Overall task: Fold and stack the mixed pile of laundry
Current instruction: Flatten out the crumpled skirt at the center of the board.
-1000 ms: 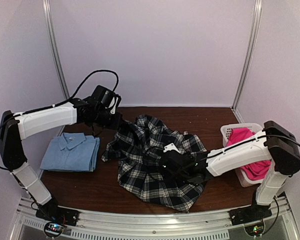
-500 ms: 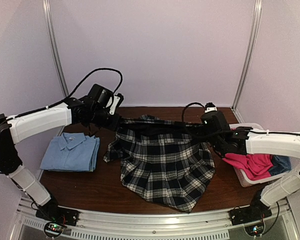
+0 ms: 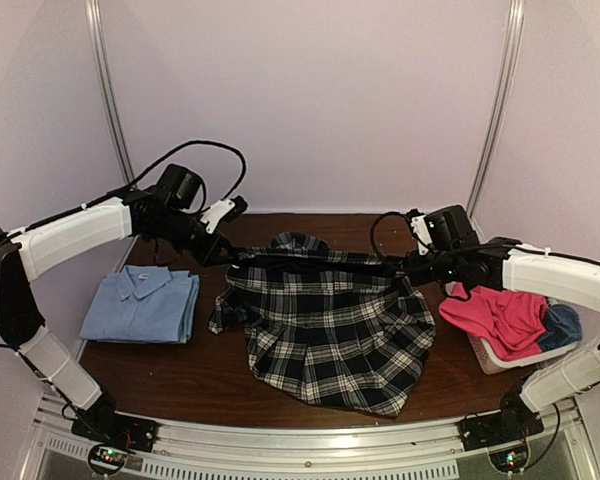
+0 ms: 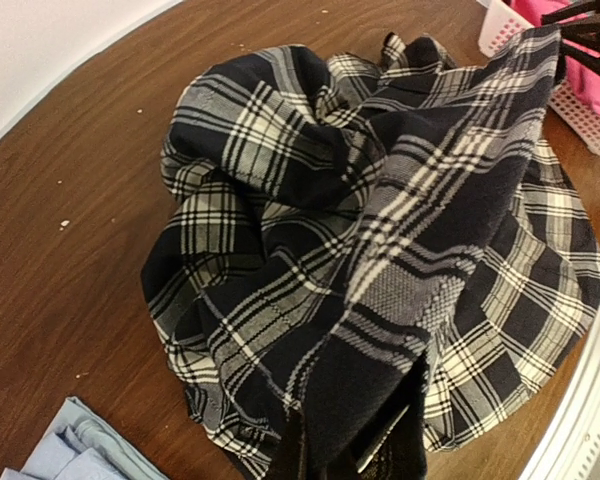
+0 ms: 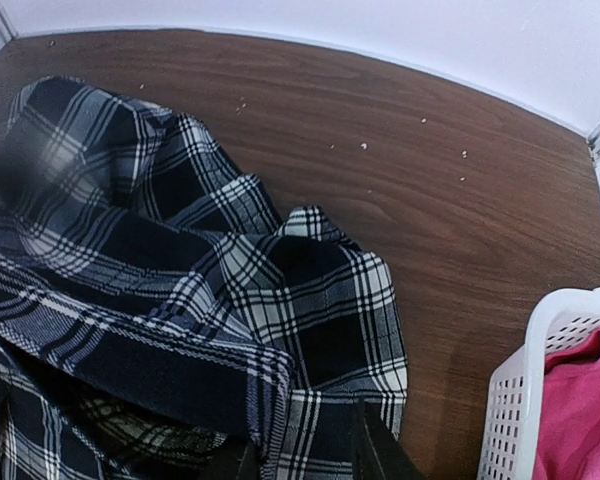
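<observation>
The plaid shirt (image 3: 325, 330) is in the middle of the table (image 3: 180, 372). Its upper edge is lifted and pulled tight between the two grippers, and the rest spreads down toward the near edge. The left gripper (image 3: 232, 256) has its jaws closed on the left end of this edge, the right gripper (image 3: 408, 266) on the right end. A folded light blue shirt (image 3: 140, 303) lies by the left edge. Pink trousers (image 3: 492, 312) and a duller blue cloth (image 3: 562, 322) are in the white basket (image 5: 520, 400) at the right edge.

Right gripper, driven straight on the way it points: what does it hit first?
The black-and-white plaid shirt that the right gripper is clamped on: its bunched folds lie directly ahead. Past them, probably the brown wooden table; depth is unclear.
</observation>
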